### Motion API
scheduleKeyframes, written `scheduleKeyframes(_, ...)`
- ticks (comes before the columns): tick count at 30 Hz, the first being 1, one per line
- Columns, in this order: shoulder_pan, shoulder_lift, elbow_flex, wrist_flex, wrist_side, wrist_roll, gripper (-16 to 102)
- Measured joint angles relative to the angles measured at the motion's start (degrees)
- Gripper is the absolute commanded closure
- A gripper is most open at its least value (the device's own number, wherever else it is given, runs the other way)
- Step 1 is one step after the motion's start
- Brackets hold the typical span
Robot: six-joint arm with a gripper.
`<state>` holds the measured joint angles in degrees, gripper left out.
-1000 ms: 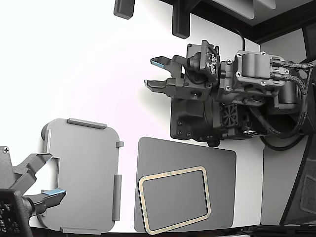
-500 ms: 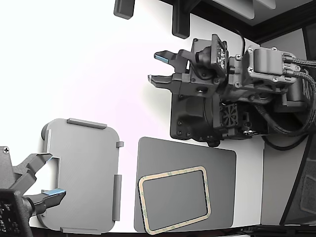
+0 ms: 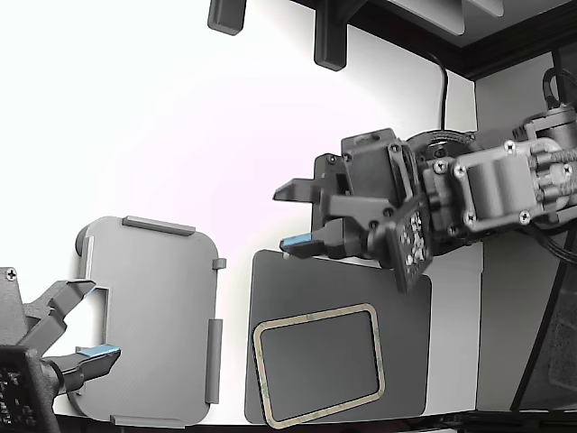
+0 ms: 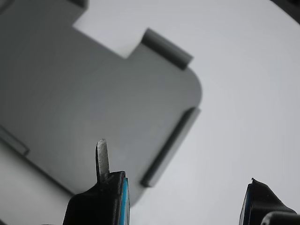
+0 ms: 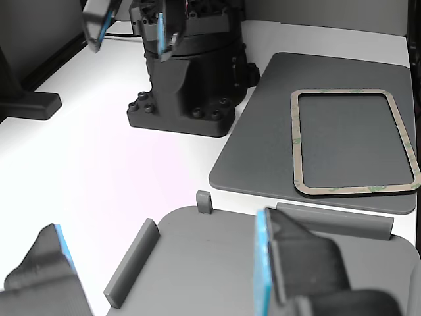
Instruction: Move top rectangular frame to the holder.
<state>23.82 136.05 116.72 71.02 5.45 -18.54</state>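
Hovering above the white table (image 3: 135,117), the gripper (image 3: 284,217) has its two fingers spread wide with nothing between them; one blue-padded fingertip (image 3: 297,243) sits over the upper edge of the dark grey mat (image 3: 270,298). In the exterior view the top rectangular frame (image 3: 316,313) lies flat on that mat, toward the mat's lower half, at about 5 o'clock from the gripper and well apart from it. Its tan border with greenish patches shows unbroken all round in the other view (image 5: 296,141). The holder (image 3: 153,316) rests on the table at 9 o'clock from the frame, just beside the mat, without touching it. The wrist view looks down on the holder's notch, a rounded corner and a long raised tab (image 4: 168,145), with the table showing between the parted fingers. A second gripper (image 3: 99,319) sits at the holder's notch side, at 9 o'clock from the plate, its fingers also apart
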Motion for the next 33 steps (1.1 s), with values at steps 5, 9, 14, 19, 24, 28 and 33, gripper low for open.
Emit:
scheduleKeyframes(5, 10.81, -10.99, -10.46, 8.53, 1.67, -0.79, 2)
scheduleKeyframes(9, 18.46, -18.90, -15.56, 11.78, 3.96, 2.29, -2)
scheduleKeyframes(14, 25.58, -28.04, -19.42, 13.27, 2.37, 3.25, -12)
scheduleKeyframes(19, 31.90, -36.39, -21.01, 13.89, 2.55, 2.29, -14)
scheduleKeyframes(24, 35.07, -45.53, -26.81, 17.23, 0.44, -1.67, -14)
scheduleKeyframes(28, 36.21, -51.50, -29.88, 17.93, 0.00, -5.19, -14)
scheduleKeyframes(33, 37.00, -55.55, -29.97, 16.26, 0.79, -10.37, -13)
